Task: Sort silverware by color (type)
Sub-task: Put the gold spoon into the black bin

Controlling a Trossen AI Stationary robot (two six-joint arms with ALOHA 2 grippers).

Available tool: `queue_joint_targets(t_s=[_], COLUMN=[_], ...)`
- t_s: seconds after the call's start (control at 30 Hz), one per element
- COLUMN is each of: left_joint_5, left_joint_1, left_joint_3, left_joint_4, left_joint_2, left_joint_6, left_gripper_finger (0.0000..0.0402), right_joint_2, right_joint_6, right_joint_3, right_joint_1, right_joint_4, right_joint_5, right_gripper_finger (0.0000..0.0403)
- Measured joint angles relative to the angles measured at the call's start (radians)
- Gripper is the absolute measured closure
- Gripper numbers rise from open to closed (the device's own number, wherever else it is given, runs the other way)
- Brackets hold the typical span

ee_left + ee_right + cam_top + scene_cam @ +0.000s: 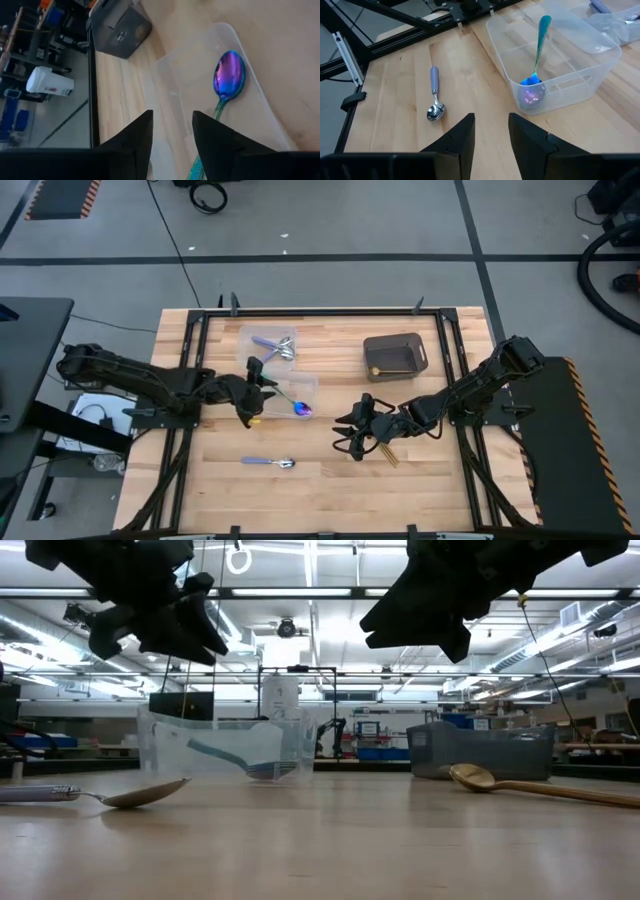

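A teal-handled spoon with a purple head (229,75) lies inside a clear tub (290,395), also seen as the teal spoon (537,50). My left gripper (172,120) hovers open above that tub's near-left part, holding nothing; it is the left gripper (250,395) in the high view. A lavender-handled spoon (435,95) lies flat on the table near the front. A gold spoon (385,452) lies on the table beside my right gripper (350,435), which hangs open and empty above the wood; its gap shows in the right gripper's own view (491,122).
A second clear tub (270,345) at the far side holds lavender-handled utensils. A dark grey bin (393,355) stands far right of centre. Black frame rails run along the table's edges (190,360). Bare wood lies between the lavender spoon and the gold spoon.
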Motion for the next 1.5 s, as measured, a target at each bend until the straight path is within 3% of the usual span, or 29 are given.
queue_joint_targets(t_s=[0.13,0.4,0.57,0.9,1.0,1.27,1.5], left_joint_5=[0.009,0.201,0.275,0.278,0.277,0.272,0.26], left_joint_1=[0.003,-0.02,-0.101,-0.267,-0.282,-0.285,-0.324], left_joint_3=[0.0,0.0,0.0,0.0,0.0,0.0,0.0], left_joint_4=[-0.005,-0.029,-0.042,0.043,0.044,0.056,0.064], left_joint_2=[-0.009,-0.006,-0.006,0.021,0.021,0.025,0.094], left_joint_6=[-0.108,-0.413,-0.576,-0.675,-0.689,-0.945,-0.99], left_gripper_finger=[0.0255,0.0255,0.0255,0.0257,0.0257,0.0257,0.0257], right_joint_2=[0.0,0.0,0.0,0.0,0.0,0.0,0.0], right_joint_6=[0.0,-0.036,-0.119,-0.15,-0.155,-0.2,-0.142], right_joint_3=[0.0,0.0,0.0,0.0,0.0,0.0,0.001], right_joint_1=[0.0,0.0,-0.001,-0.028,-0.036,-0.071,-0.098], right_joint_4=[0.0,-0.003,-0.006,-0.007,0.001,0.019,-0.094], right_joint_5=[0.0,0.0,0.0,0.0,-0.001,-0.063,-0.11], right_gripper_finger=[0.0274,0.0274,0.0274,0.0274,0.0274,0.0274,0.0274])
